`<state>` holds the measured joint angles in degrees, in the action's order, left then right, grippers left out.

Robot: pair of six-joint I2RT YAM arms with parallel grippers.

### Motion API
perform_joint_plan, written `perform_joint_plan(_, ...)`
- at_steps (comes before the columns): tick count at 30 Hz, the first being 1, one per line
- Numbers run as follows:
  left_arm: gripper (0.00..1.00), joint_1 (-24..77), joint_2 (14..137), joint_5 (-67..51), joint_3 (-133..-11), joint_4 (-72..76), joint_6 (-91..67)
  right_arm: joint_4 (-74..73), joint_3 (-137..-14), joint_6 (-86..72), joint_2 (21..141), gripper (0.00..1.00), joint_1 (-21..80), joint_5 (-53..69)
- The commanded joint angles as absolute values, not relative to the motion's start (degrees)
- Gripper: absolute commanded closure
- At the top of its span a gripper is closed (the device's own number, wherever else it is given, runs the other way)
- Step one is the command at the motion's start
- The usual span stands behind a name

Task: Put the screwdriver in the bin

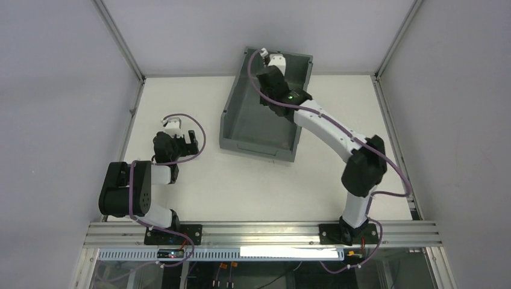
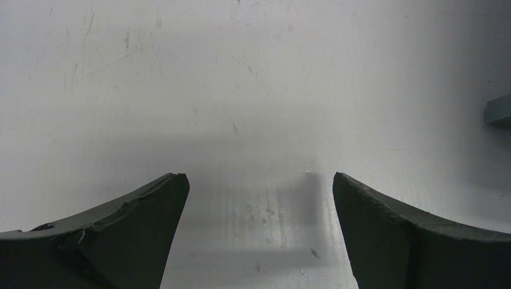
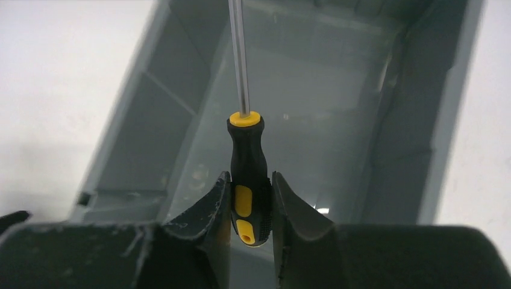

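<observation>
White table [image 1: 271, 180] | bin [image 1: 232, 114] walls surround right gripper [image 3: 250, 177] pinching screwdriver [image 3: 247, 150] | left gripper [image 2: 259, 177] open, well apart

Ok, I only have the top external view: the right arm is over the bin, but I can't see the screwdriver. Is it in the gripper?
Observer: Yes. The right wrist view shows the right gripper with its fingers against both sides of the black-and-yellow handle of the screwdriver.
Operator: Is it above the inside of the bin?
Observer: Yes. Handle and shaft hang over the floor of the bin, with the shaft pointing away from the wrist.
Operator: And the left gripper?
Observer: The left gripper is open, with nothing between its fingers and only the table below.
</observation>
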<state>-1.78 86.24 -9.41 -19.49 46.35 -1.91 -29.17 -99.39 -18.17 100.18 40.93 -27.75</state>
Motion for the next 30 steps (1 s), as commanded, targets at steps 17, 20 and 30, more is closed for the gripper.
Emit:
perform_joint_plan(17, 0.01, -1.05, 86.18, -10.21, -20.74, 48.25, -1.23, -41.11, -117.12, -36.05, 135.48, 1.0, 35.95, -22.34)
perform_joint_plan(20, 0.01, -1.06, 86.2, -10.2, -20.74, 48.25, -1.23, -41.17, -117.75, -36.92, 137.22, 0.97, 35.28, -20.78)
perform_joint_plan(30, 0.01, -1.1, 86.22, -10.27, -20.74, 48.25, -1.23, -47.61, -126.25, -33.92, 138.32, 0.25, 35.05, -20.61)
